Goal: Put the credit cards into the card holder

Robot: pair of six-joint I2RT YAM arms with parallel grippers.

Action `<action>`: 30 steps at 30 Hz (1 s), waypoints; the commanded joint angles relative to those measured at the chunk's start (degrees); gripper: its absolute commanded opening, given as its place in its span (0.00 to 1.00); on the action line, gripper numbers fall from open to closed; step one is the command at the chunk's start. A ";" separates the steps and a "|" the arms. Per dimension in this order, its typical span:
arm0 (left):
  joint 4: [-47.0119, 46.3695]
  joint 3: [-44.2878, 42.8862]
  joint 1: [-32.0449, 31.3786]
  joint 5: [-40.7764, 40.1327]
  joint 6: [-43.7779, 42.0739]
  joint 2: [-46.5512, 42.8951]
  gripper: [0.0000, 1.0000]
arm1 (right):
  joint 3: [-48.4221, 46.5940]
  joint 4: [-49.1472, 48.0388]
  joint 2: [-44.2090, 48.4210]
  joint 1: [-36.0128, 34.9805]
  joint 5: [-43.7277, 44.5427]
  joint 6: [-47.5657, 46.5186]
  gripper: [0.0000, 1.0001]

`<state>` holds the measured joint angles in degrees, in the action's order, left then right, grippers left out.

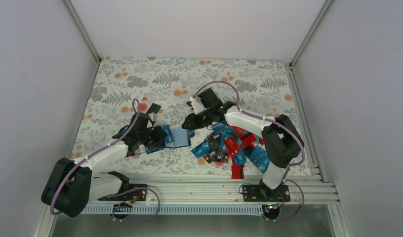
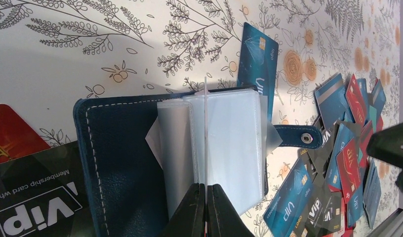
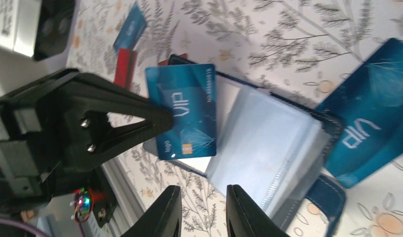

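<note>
Seen whole only from above: card holder [image 1: 180,138] lying open near the middle of the floral tablecloth [image 1: 140,79]; left gripper [image 1: 160,136] meeting it from 9 o'clock; right gripper [image 1: 188,122] just beside it at 1 o'clock; loose heap of credit cards [image 1: 229,145] spread at 3 to 4 o'clock of the holder; one red card [image 1: 237,171] apart from the heap at 5 o'clock.

Given by the left wrist alone: navy cover with white stitching; snap strap [image 2: 301,137] sticking out at 3 o'clock; left fingers pressed tight together on a card that stands edge-on; teal card [image 2: 259,57] at 12 o'clock, its near end hidden behind the holder; black card [image 2: 31,202] at 8 o'clock, reading "ViP" and "Membership card"; "VIP" repeated on several cards of the heap at 3 o'clock, smaller print there too fine to read.

Given by the right wrist alone: right fingers parted, nothing between them, hanging over the cloth at the holder's 6 o'clock edge; blue card [image 3: 182,111] at 11 o'clock over the holder, held in the tip of the left gripper, printed "VIP" and "logo" beside a gold chip; same teal card at 3 o'clock, "VIP" large in white.
</note>
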<state>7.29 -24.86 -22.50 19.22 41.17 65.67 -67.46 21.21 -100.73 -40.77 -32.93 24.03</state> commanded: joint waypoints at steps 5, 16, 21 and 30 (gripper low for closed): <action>-1.86 0.30 0.35 1.34 -0.24 -0.06 0.02 | 2.07 -4.24 -2.83 -1.50 -5.66 -0.50 0.15; -2.19 0.28 0.35 1.97 -0.26 0.06 0.02 | 2.28 -3.62 -7.31 -1.52 -1.28 -1.53 0.06; -2.41 0.39 0.35 1.98 -0.36 0.41 0.02 | 3.18 -3.82 -7.94 -1.50 -0.21 -1.28 0.05; -2.49 0.40 0.35 2.13 -0.47 0.25 0.02 | 4.12 -3.36 -8.82 -1.47 3.15 -1.16 0.05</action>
<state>6.02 -24.84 -22.48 20.23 41.17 66.00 -64.29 18.46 -108.38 -41.85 -32.56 23.46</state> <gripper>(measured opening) 0.025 0.046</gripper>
